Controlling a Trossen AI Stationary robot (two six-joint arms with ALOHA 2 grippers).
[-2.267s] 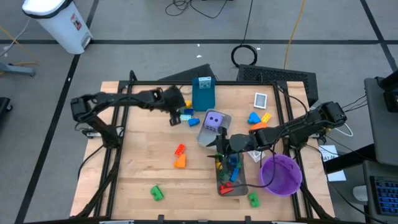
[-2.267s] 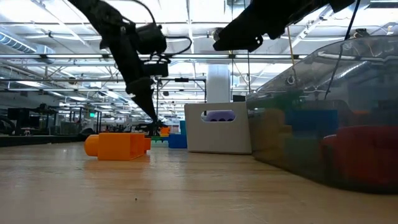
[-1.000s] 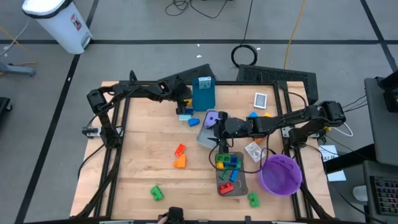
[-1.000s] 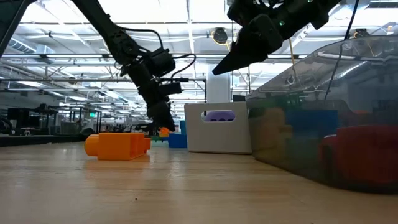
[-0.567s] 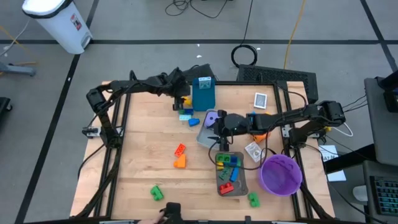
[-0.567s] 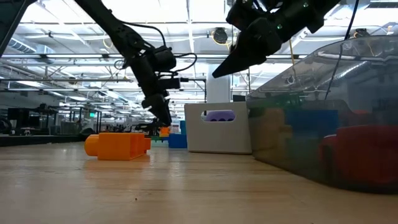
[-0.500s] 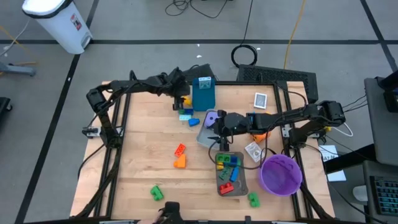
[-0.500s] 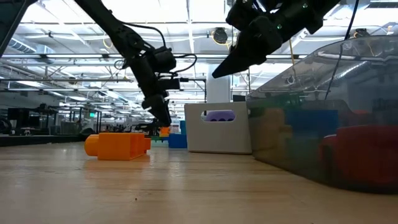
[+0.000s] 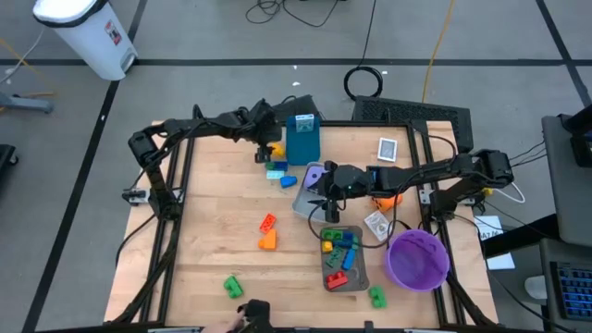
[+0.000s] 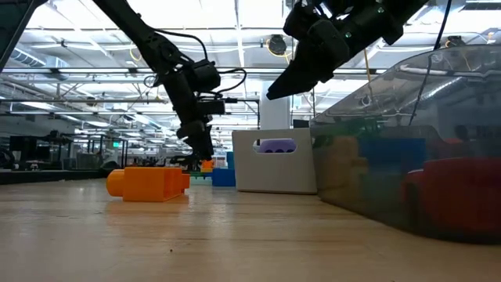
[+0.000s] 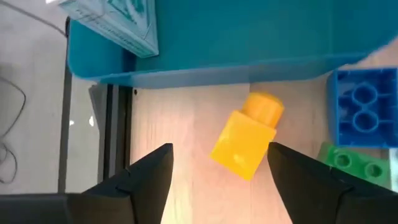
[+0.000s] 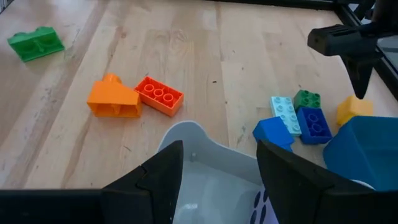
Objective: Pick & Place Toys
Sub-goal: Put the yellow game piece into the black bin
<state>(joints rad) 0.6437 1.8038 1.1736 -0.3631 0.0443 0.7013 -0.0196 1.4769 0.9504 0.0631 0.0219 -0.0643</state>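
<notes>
My left gripper point(image 9: 271, 145) is open, fingers pointing down, just above a yellow brick point(image 11: 245, 138) that lies on the table beside the teal box point(image 9: 302, 139); the fingers stand on either side of it without touching it. My right gripper point(image 9: 324, 192) is open and empty, hovering over the near rim of a grey tray point(image 12: 186, 134) that holds the purple die point(image 9: 317, 178). A clear tray point(image 9: 343, 257) holds several bricks. Loose blue, light blue and green bricks point(image 12: 298, 115) lie near the yellow one. An orange brick point(image 12: 112, 99) and a red one point(image 12: 159, 94) lie mid-table.
The purple bowl point(image 9: 418, 259) stands at the near right. Green bricks lie at the near left point(image 9: 232, 287) and near the bowl point(image 9: 376, 296). Blue and yellow bricks point(image 9: 384, 174) and a white card point(image 9: 387, 148) lie at the far right. The teal box stands close by my left gripper.
My left arm's wrist has shifted a little toward the table's far edge, and its gripper has moved over the yellow brick. My right gripper has stayed over the grey tray.
</notes>
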